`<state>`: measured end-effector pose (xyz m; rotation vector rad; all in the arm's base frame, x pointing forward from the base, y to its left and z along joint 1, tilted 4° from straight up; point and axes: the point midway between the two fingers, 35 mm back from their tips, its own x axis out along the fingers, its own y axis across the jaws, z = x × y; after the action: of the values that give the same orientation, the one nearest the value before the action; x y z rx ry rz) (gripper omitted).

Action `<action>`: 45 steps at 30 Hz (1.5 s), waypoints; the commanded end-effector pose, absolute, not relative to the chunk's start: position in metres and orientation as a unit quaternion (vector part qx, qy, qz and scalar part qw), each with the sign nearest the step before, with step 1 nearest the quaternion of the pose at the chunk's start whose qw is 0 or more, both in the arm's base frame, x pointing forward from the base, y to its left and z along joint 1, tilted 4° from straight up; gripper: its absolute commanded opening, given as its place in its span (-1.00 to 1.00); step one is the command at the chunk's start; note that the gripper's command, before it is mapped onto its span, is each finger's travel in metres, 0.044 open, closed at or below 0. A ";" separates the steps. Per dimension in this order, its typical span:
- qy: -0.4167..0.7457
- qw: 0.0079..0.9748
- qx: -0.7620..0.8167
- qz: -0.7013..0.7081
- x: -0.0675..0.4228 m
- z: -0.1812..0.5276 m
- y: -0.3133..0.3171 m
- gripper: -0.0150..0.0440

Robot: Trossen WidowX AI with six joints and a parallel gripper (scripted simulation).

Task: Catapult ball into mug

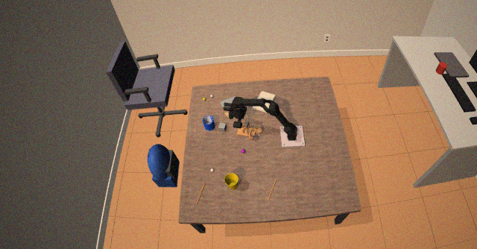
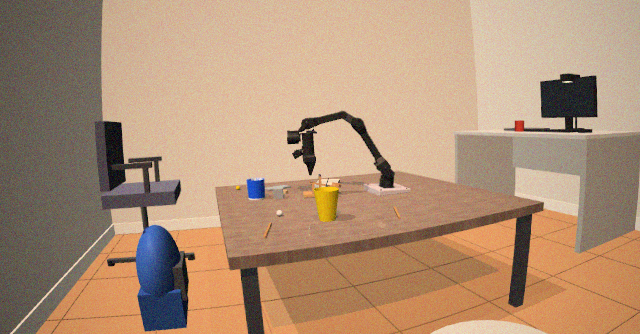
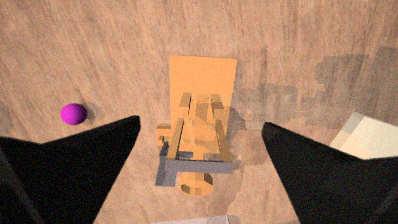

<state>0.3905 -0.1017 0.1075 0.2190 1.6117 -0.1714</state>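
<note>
The wooden catapult [image 1: 242,131] [image 3: 202,75] lies on the table, its plain board end towards the blue mug's side and its round cup towards the arm's base. No ball shows in that cup. The blue mug [image 1: 209,124] [image 2: 256,189] stands upright near the table's left edge. A purple ball [image 1: 243,150] [image 3: 74,114] lies on the table beside the catapult; which ball is the task's ball, I cannot tell. My gripper [image 3: 202,124] [image 2: 310,173] is wide open and empty, pointing down above the catapult, with a fingertip on each side of it in the wrist view.
A grey block [image 1: 222,127] [image 2: 278,192] stands between mug and catapult. A yellow cup [image 1: 231,182] [image 2: 326,204], two pencils and a white ball [image 1: 212,170] [image 2: 279,213] are towards the front. A pale notebook [image 1: 266,96] [image 3: 372,137], a grey flat thing and small balls lie at the back.
</note>
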 end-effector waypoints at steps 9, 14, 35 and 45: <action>0.712 0.691 0.097 -0.077 0.386 0.123 -0.101 1.00; 0.712 0.691 0.097 -0.077 0.385 0.080 -0.100 1.00; 0.712 0.691 0.097 -0.077 0.385 0.051 -0.099 1.00; 0.712 0.691 0.097 -0.077 0.384 0.035 -0.099 1.00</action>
<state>0.3854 -0.0996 0.0398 0.2142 1.5893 -0.1718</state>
